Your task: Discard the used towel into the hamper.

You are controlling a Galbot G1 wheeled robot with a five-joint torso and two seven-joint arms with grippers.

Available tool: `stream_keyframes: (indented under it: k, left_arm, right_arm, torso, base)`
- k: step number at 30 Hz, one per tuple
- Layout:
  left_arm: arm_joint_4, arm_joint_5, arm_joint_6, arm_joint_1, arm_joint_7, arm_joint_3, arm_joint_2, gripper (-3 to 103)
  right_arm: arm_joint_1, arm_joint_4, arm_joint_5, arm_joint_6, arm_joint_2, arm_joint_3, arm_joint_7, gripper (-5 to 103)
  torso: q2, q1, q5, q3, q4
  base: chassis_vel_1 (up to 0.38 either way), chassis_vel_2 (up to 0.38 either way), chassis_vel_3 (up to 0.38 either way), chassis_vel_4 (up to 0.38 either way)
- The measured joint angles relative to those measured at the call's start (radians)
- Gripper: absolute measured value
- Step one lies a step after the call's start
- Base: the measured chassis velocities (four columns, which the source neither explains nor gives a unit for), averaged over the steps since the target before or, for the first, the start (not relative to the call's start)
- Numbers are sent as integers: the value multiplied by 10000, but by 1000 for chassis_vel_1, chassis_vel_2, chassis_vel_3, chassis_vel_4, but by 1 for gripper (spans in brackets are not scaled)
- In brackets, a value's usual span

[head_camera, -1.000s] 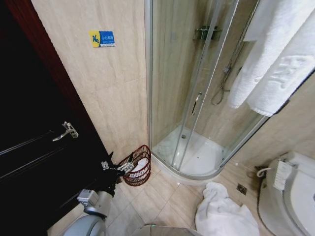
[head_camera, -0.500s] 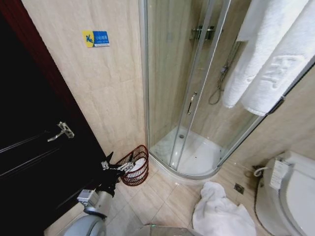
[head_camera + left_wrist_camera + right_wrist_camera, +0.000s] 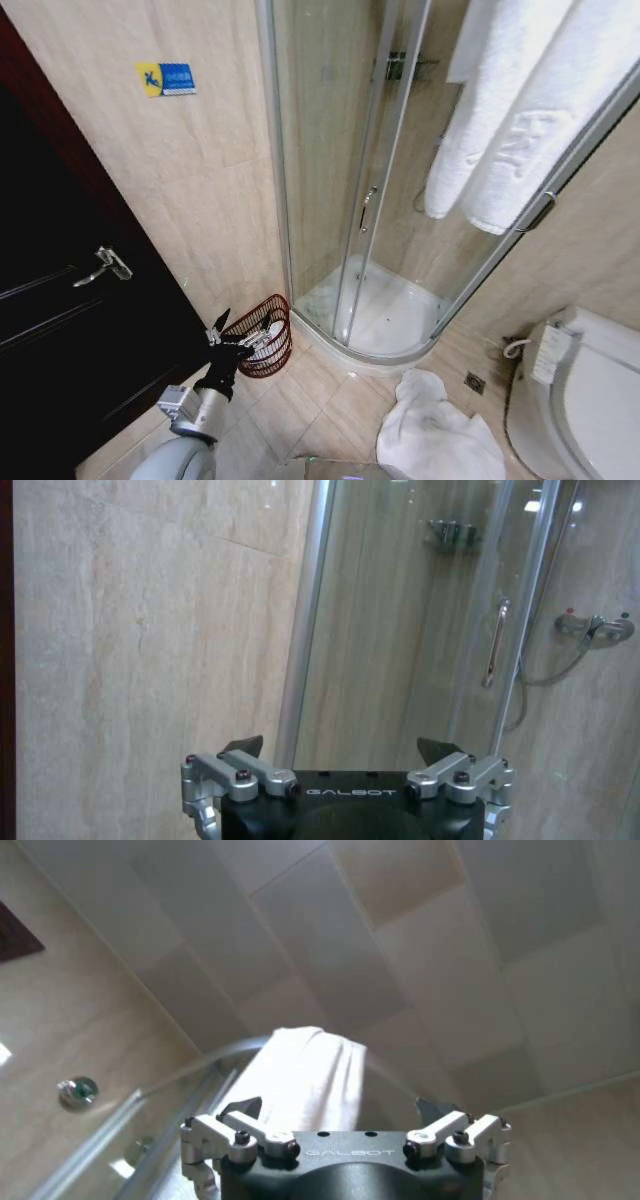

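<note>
Setting: tiled bathroom, beige marble-look wall (image 3: 210,190) and a floor (image 3: 330,410) of pale tiles. Dark door (image 3: 60,330) with metal lever handle (image 3: 103,264) at the left edge; curved glass shower enclosure (image 3: 340,180) in the far corner; toilet (image 3: 580,400) at the right edge.

Hamper (image 3: 262,335): round, reddish-brown, open woven slats; stands on the floor against the wall, between the door and the shower enclosure's base. White cloth shows inside it.

Towel (image 3: 430,440): white, crumpled, lying on the floor in front of the shower base, near the toilet, well apart from the hamper.

Hanging towels (image 3: 520,110): two, white, draped over the shower's top rail.

Left gripper (image 3: 238,343): just beside the hamper's near rim, fingers spread, nothing between them.

Right gripper (image 3: 340,1111): raised, pointing up at the ceiling panels and the hanging towels; fingers spread, holding nothing.
</note>
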Motion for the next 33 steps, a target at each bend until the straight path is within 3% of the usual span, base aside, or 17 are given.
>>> stream_keyframes:
  k: [13,19,22,28,33]
  left_arm:
    - [0,0,0,0,-1,-2,0,100]
    - [1,0,0,0,-1,-1,2,100]
    - [1,0,0,-1,-1,-1,0,100]
    - [1,0,0,-1,-1,-1,4,100]
    - [0,0,0,0,-1,-1,2,100]
  right_arm:
    - [2791,-2119,738,-878,-2650,-954,69,100]
    - [4114,-2678,1087,-1317,-3076,-2078,159,100]
    - [4995,-2955,1034,-1897,-3301,-2693,442,100]
    - [6160,-3488,787,-2512,-3670,-3077,728,100]
    - [7101,-4117,909,-2922,-4130,-3222,499,100]
  torso:
    - [0,1,3,1,1]
    - [0,1,4,1,0]
    - [0,1,-4,1,2]
    - [0,1,-1,1,1]
    - [-1,2,3,1,2]
  base:
    - [21,10,-10,-8]
    - [0,0,0,0]
    - [62,59,57,48]
    - [71,85,80,69]
    - [86,97,101,104]
